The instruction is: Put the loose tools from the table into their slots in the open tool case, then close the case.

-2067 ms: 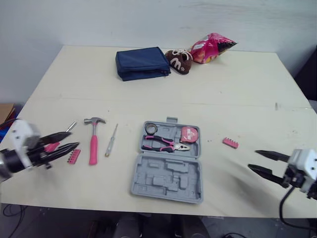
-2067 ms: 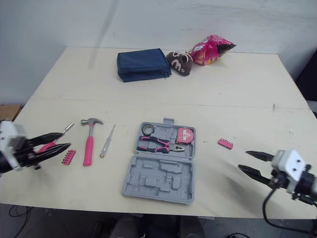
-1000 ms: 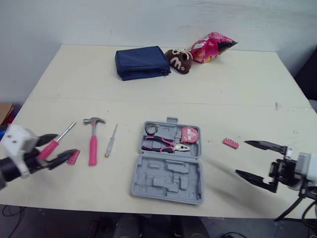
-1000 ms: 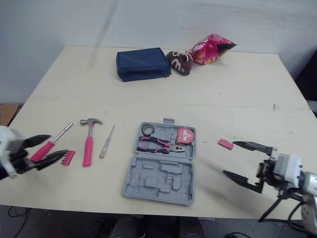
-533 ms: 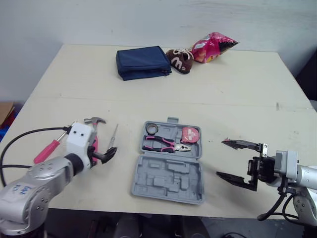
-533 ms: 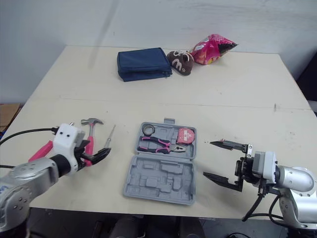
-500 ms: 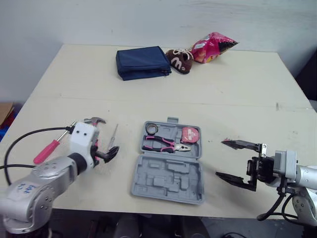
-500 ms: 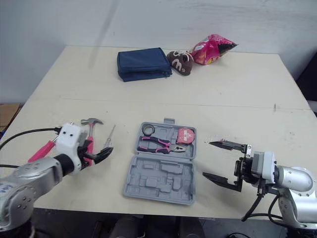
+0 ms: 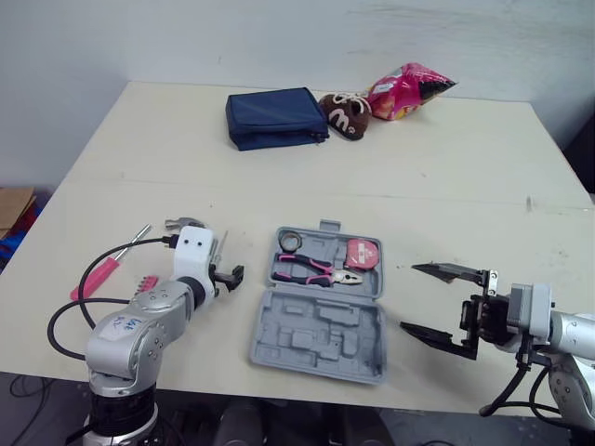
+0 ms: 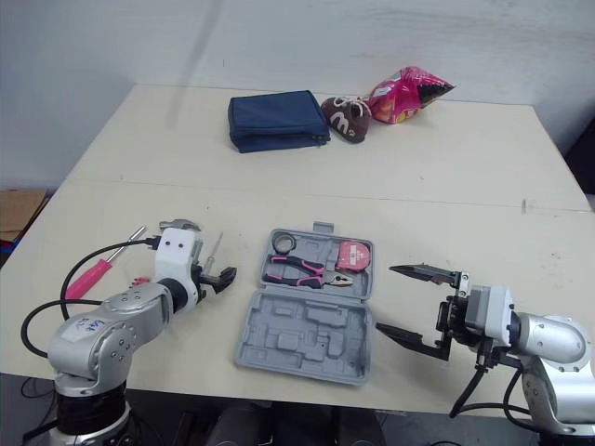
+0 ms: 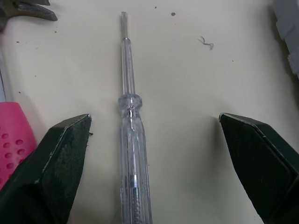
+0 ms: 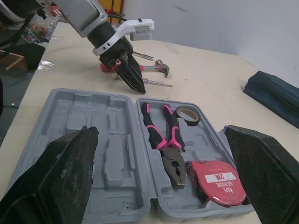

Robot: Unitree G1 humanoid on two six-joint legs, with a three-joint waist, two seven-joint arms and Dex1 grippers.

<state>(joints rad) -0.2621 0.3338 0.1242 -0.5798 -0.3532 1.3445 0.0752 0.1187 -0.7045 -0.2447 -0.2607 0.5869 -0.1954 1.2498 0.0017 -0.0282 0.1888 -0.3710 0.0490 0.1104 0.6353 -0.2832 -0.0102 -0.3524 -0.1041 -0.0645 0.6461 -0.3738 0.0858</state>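
The grey tool case (image 9: 316,327) lies open near the table's front edge. Its far half holds pink-handled pliers (image 9: 311,269), a pink tape measure (image 9: 361,253) and a tape roll (image 9: 290,242). To its left lie a clear screwdriver (image 11: 131,135), a pink-handled hammer (image 9: 186,223), a pink screwdriver (image 9: 105,277) and a pink bit strip (image 9: 144,282). My left gripper (image 11: 154,117) is open, low over the table, with the clear screwdriver between its fingers (image 11: 51,172) and untouched. My right gripper (image 9: 409,297) hangs open just right of the case, holding nothing.
At the table's far side lie a blue pouch (image 9: 276,117), a brown plush toy (image 9: 344,111) and a pink snack bag (image 9: 407,88). A black cable (image 9: 84,297) loops off my left arm over the front left of the table.
My left gripper has moved right, past the hammer, and now straddles the clear screwdriver. The right gripper has moved left, toward the case. The camera shifted slightly.
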